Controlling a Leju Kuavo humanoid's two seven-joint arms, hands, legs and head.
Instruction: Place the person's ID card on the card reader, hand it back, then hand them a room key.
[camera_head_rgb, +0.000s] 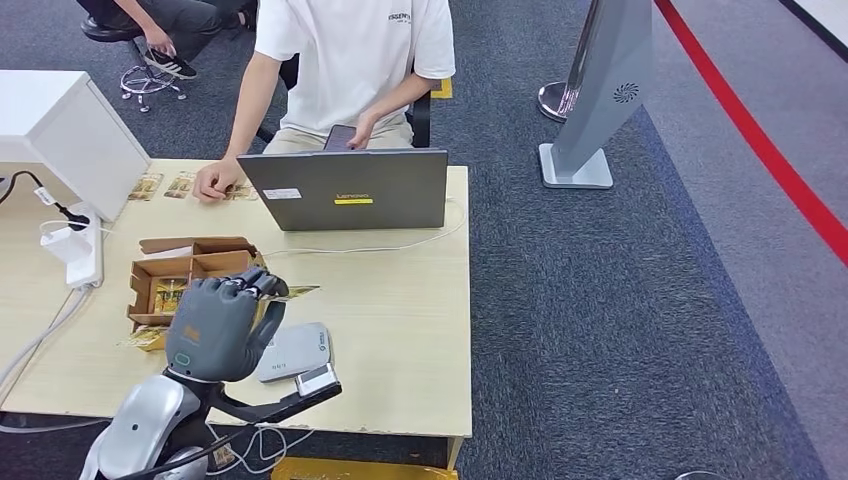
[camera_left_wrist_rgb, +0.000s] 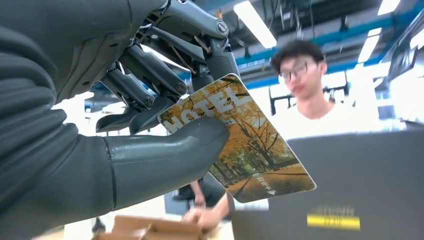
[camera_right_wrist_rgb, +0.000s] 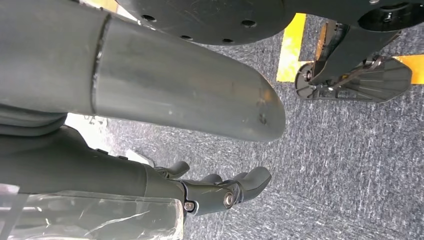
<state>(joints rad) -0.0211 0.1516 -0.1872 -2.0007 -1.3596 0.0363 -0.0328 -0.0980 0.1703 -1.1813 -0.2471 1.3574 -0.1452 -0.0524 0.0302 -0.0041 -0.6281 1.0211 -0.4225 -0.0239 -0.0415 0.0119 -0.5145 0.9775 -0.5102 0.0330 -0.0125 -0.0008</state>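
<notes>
A white box (camera_head_rgb: 65, 130) is seen at the bench's (camera_head_rgb: 400, 300) far left, at about ten o'clock from the left hand (camera_head_rgb: 215, 325), with a white power strip (camera_head_rgb: 78, 245) and its cables just below it. Next comes an open cardboard box (camera_head_rgb: 185, 275) with compartments, in which yellowish cards are stacked; it lies directly beyond the left hand. The left hand is raised over the bench's near edge, and a room key card (camera_left_wrist_rgb: 240, 137) is pinched between its thumb and darker fingers (camera_left_wrist_rgb: 150, 82). An autumn tree avenue is printed on the card and the word "HOTEL" can be read across it; smaller print near its free corner is too blurred to be read. Just beside the hand, at four o'clock, a grey card reader (camera_head_rgb: 295, 352) lies flat on the bench.

At one o'clock, a grey laptop (camera_head_rgb: 345, 188) stands open with its lid turned toward the robot; "Lenovo", a yellow sticker and a white label are shown on the lid. Behind it a person in a white T-shirt (camera_head_rgb: 350, 60) is seated, one hand (camera_head_rgb: 215, 180) resting on the bench beside more cards, the other holding a phone. The laptop stands between the raised card and the person.

Far right, a grey stand (camera_head_rgb: 600, 90) is set on blue carpet crossed by a red line.

The right hand (camera_right_wrist_rgb: 220, 192) hangs over the carpet, nothing held, its fingers loosely apart.
</notes>
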